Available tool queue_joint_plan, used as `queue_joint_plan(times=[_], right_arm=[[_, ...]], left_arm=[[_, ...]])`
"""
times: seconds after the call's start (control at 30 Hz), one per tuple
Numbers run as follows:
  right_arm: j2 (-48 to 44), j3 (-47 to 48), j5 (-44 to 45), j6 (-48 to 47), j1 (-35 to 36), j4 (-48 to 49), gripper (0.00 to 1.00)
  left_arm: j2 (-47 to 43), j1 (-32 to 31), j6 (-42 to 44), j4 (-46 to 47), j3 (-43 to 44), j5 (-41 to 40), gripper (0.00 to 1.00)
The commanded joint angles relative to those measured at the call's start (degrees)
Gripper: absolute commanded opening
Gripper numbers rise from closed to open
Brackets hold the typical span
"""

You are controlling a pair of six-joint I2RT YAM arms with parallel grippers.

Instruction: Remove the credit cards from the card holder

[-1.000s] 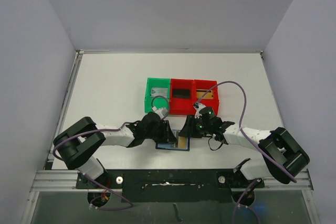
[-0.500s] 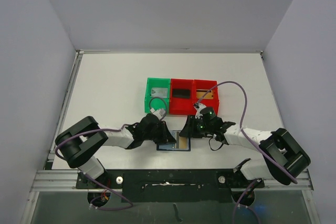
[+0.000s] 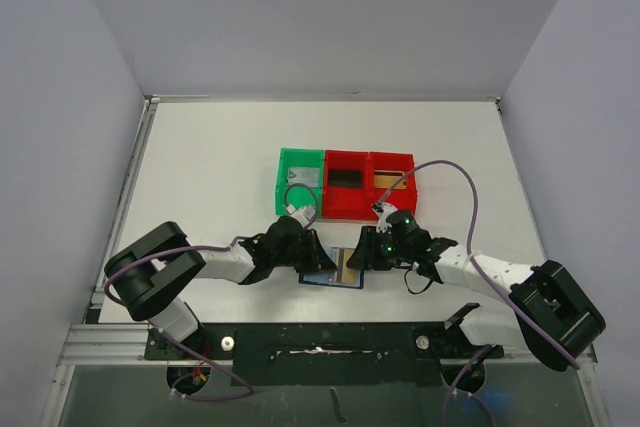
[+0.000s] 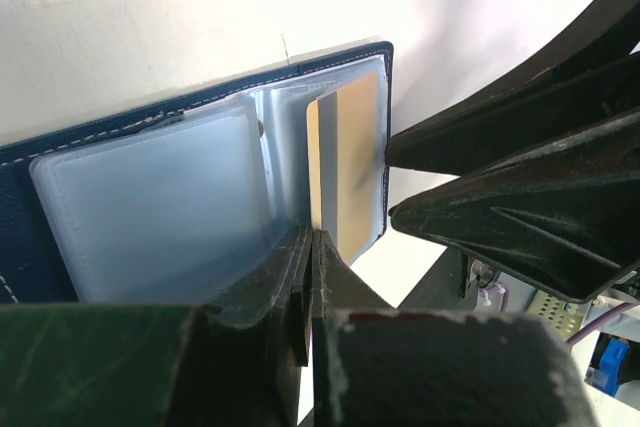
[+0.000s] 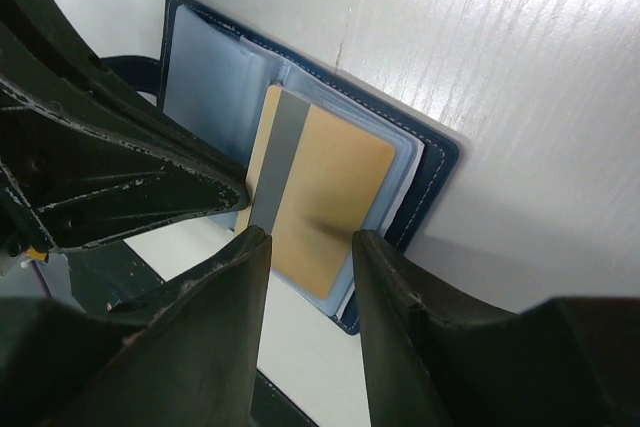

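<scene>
The navy card holder (image 3: 322,278) lies open on the table between both grippers, its pale clear pockets (image 4: 150,212) facing up. A gold-orange credit card (image 5: 335,187) with a grey stripe sticks partway out of a pocket on the holder's right half (image 5: 440,162). My left gripper (image 4: 312,239) is shut, with its tips on the pocket edge beside that card (image 4: 352,162); whether a leaf is pinched does not show. My right gripper (image 5: 310,242) is open, with its fingers on either side of the card's free end. In the top view both grippers (image 3: 318,257) (image 3: 362,255) meet over the holder.
Three small trays stand in a row behind the holder. The green tray (image 3: 285,169) holds a silver-grey card (image 3: 305,177), the middle red tray (image 3: 345,209) a black card (image 3: 346,177), and the right red tray (image 3: 406,169) a gold one. Cables loop from both wrists.
My left gripper has closed at the holder's pocket edge. The right arm has shifted slightly toward the near edge, its gripper staying over the gold card.
</scene>
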Motion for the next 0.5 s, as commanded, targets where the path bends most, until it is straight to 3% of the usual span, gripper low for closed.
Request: queue_joint_plan(times=[0.0, 0.17, 0.3, 0.47], right_arm=[[0.85, -0.19, -1.43, -1.00, 0.62, 2.46, 0.39], [4.10, 1.16, 1.53, -1.21, 0.48, -1.44, 0.38], [5.77, 1.15, 1.65, -1.39, 0.47, -1.36, 0.38], [7.24, 1.16, 0.66, -1.78, 0.44, -0.70, 0.34]], left_arm=[[-1.08, -0.02, 0.14, 3.17, 0.97, -0.28, 0.00], [-1.63, -0.02, 0.40, 2.09, 1.02, -0.90, 0.00], [-1.02, -0.02, -0.04, 2.61, 1.19, -0.42, 0.13], [0.26, -0.02, -1.79, 5.81, 1.04, 0.62, 0.14]])
